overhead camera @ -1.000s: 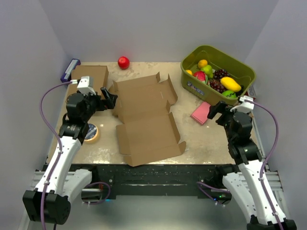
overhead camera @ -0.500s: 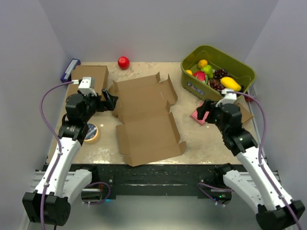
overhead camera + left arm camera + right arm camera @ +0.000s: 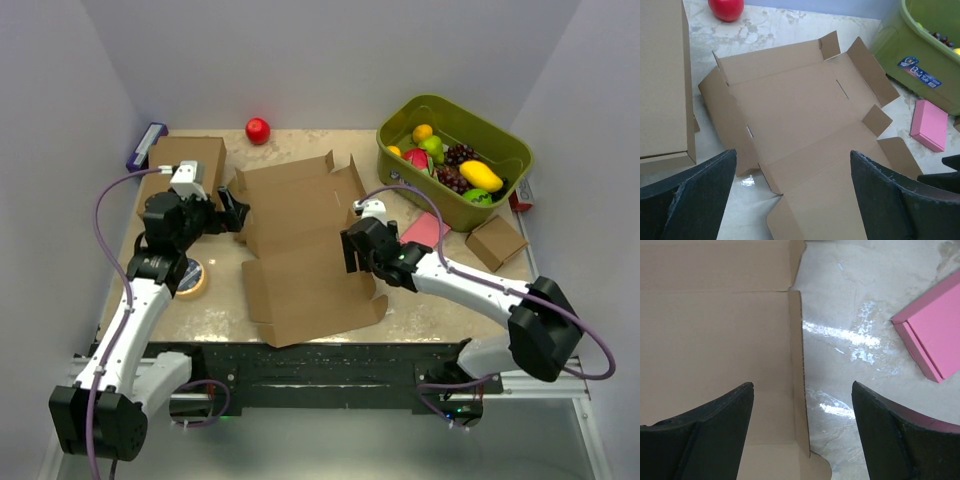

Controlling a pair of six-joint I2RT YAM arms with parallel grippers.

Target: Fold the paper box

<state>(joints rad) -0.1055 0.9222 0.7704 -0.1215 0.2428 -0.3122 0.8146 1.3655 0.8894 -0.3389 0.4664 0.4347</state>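
Around the paper box you have: closed box left-rear; apple behind; tape roll left; bin holding fruit right-rear; slim case, small cube right

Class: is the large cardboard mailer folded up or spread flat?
Spread flat: the paper box lies unfolded on the table, every panel and flap showing, no walls formed.

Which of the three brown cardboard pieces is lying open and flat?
The big die-cut sheet mid-table, flaps spread; the left box and the small cube by the bin are closed.
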